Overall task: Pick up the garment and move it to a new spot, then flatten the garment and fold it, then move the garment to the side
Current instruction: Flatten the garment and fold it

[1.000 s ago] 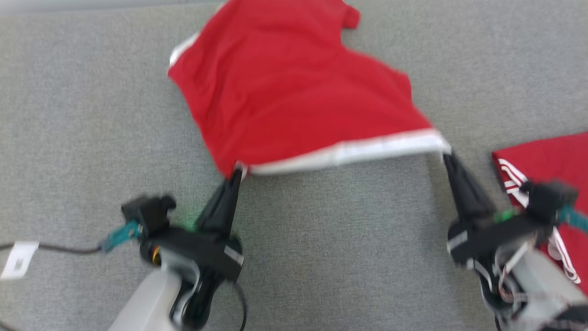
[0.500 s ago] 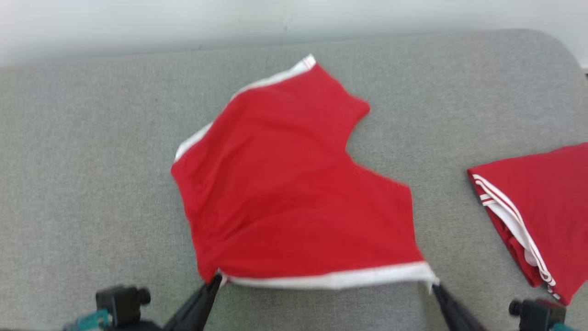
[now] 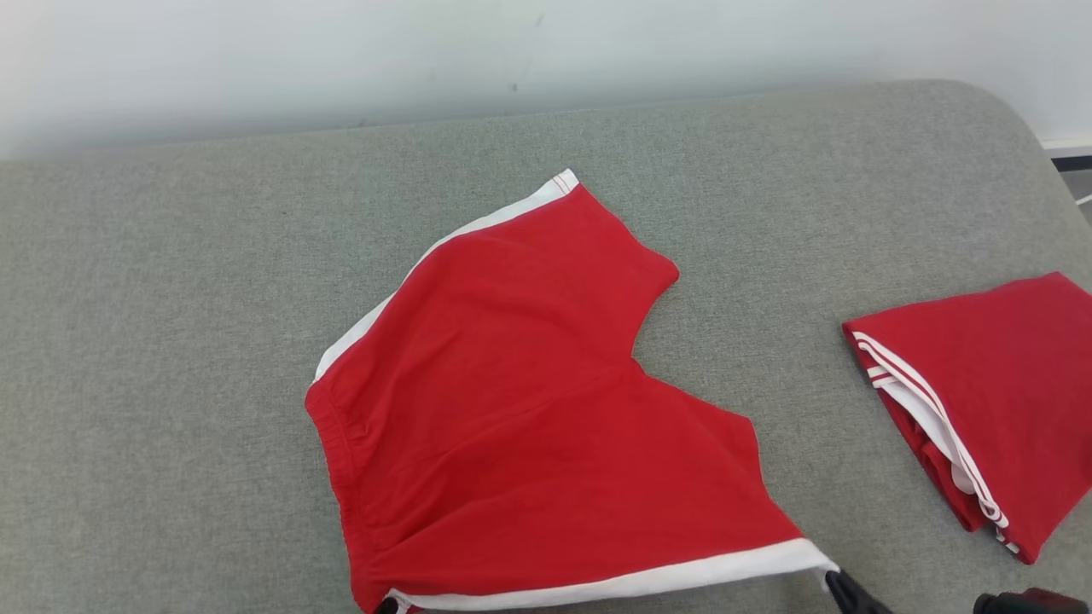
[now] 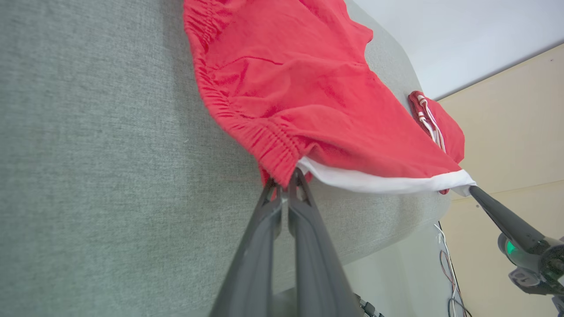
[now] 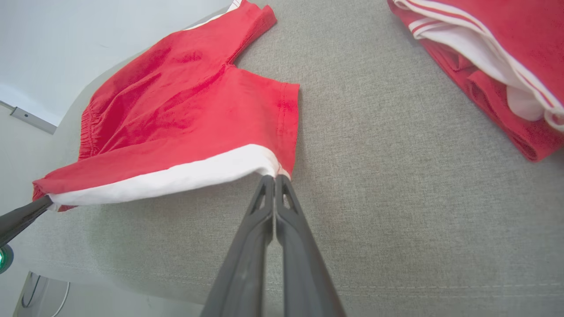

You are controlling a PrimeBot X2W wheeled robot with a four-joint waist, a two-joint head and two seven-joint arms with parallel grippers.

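Note:
Red shorts with white side stripes (image 3: 529, 409) lie spread on the grey cushion (image 3: 171, 341), their near edge lifted off it. My left gripper (image 4: 285, 180) is shut on the waistband corner of the shorts (image 4: 299, 101), at the near left. At the near right corner my right gripper (image 5: 274, 177) is shut on the white-striped hem of the shorts (image 5: 185, 119). The right gripper's tip (image 3: 840, 588) peeks in at the bottom of the head view. The white stripe hangs taut between the two grippers.
A second red garment with white stripes (image 3: 990, 401) lies folded at the cushion's right side, also in the right wrist view (image 5: 493, 57). A pale wall (image 3: 512, 51) runs behind the cushion. Cables (image 4: 449, 281) lie on the floor below the cushion's near edge.
The head camera has tilted up, so both arms have slid out of the bottom of its view. The shorts now lie spread closer to the cushion's near edge, still gripped at both near corners.

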